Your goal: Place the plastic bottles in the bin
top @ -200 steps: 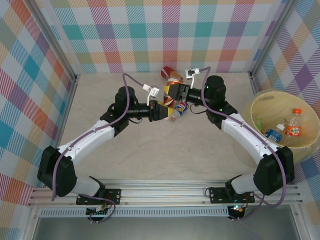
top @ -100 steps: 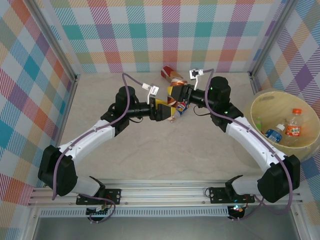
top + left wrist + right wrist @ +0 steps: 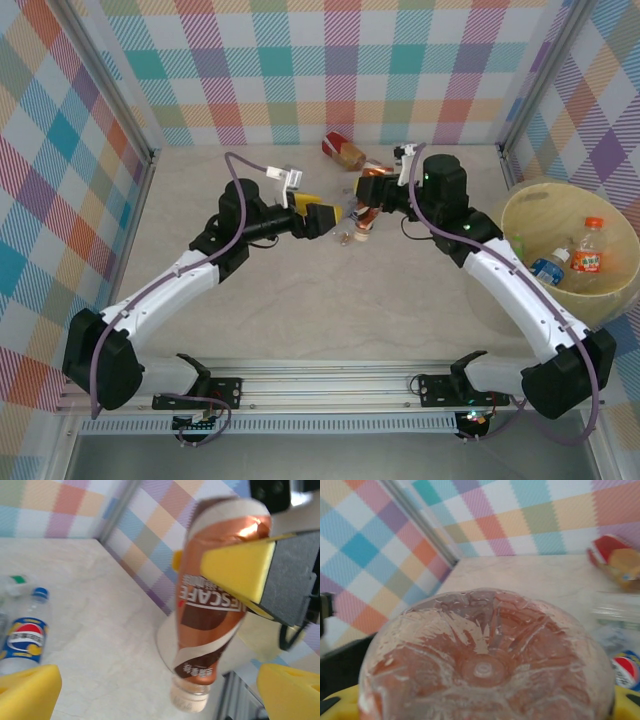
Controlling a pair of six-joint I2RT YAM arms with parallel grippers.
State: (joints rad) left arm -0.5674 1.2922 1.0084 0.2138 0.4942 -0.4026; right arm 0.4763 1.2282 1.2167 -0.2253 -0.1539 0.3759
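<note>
Table (image 3: 300, 300) is sitting inside checked walls. The bin (image 3: 525, 215) is standing at its right edge, well apart from both grippers.

Both arms are reaching toward the far middle of the table, tips close together.

Right gripper (image 3: 380, 192) is clamping the brown Nescafe bottle (image 3: 368, 210). Left wrist cam is showing that bottle (image 3: 210, 605) hanging cap-down and slightly tilted, with a yellow pad (image 3: 240, 570) of the right gripper pressing on its upper part. Right wrist cam is looking straight at the bottle's base (image 3: 485, 665), yellow finger edges peeking out at both bottom corners.

Left gripper (image 3: 338, 215) is sitting released, just beside the held bottle. Its fingers (image 3: 27, 692) are spreading wide in the left wrist cam, not touching anything.

Three bottles are lying in the bin: an orange-capped one (image 3: 590, 252), a blue-labelled one (image 3: 548, 268) and a green one (image 3: 518, 245).

A red-and-brown bottle (image 3: 345, 152) is lying against the far wall, near the right gripper.

A Pepsi bottle (image 3: 22, 642) is lying on the table below the grippers. A blurred clear bottle with a green cap (image 3: 15, 580) is lying just past it.
</note>
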